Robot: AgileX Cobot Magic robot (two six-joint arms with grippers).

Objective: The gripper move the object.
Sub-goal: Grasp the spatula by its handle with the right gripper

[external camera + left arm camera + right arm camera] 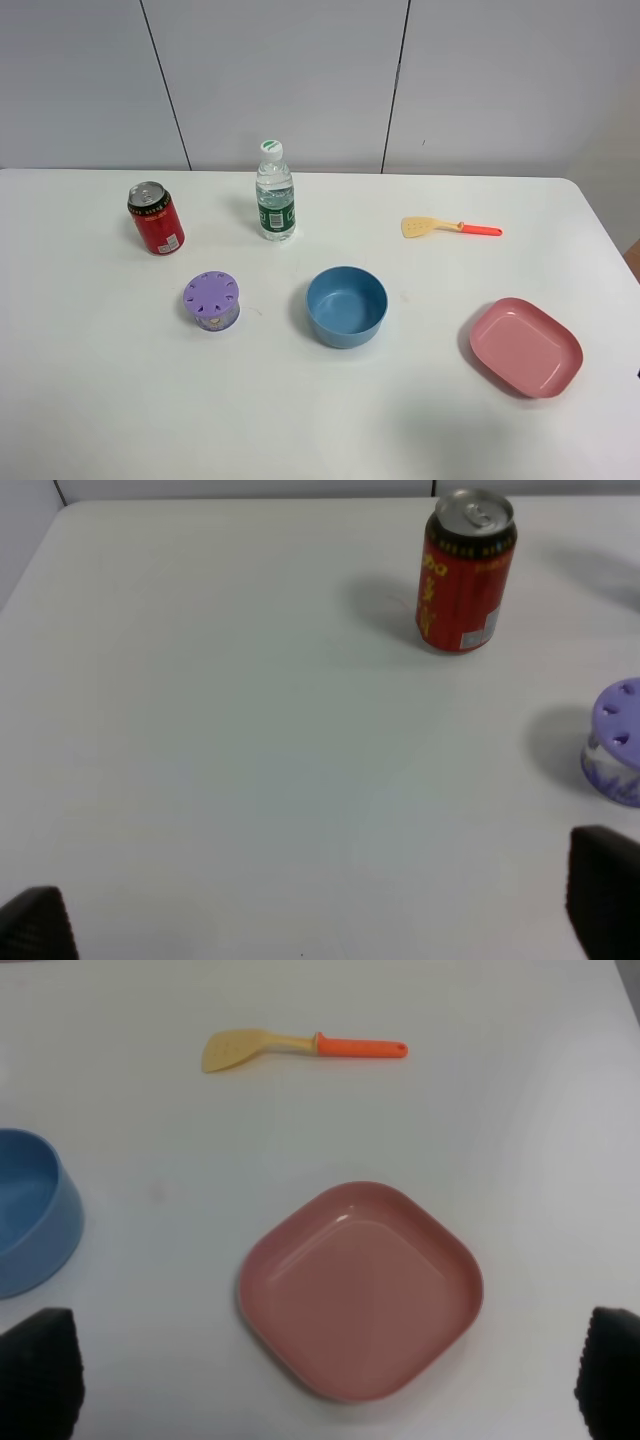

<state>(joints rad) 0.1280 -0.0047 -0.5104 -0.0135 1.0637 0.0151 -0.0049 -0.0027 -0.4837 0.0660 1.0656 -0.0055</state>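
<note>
Glossy pink plate (360, 1290), matt white table (90, 400)

Your left hand (320, 910): two black fingers (605, 895) spread wide over the white bench (220, 710) | red can (465, 572) upright, well ahead of you | purple-lidded tub (618, 742) nearer, cut by the frame edge, apart from the can.

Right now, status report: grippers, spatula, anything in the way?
Left gripper open, empty. Right gripper open, empty. Yellow-bladed, orange-handled toy spatula flat on white table, untouched. Pink plastic plate lies between it and right gripper.
</note>
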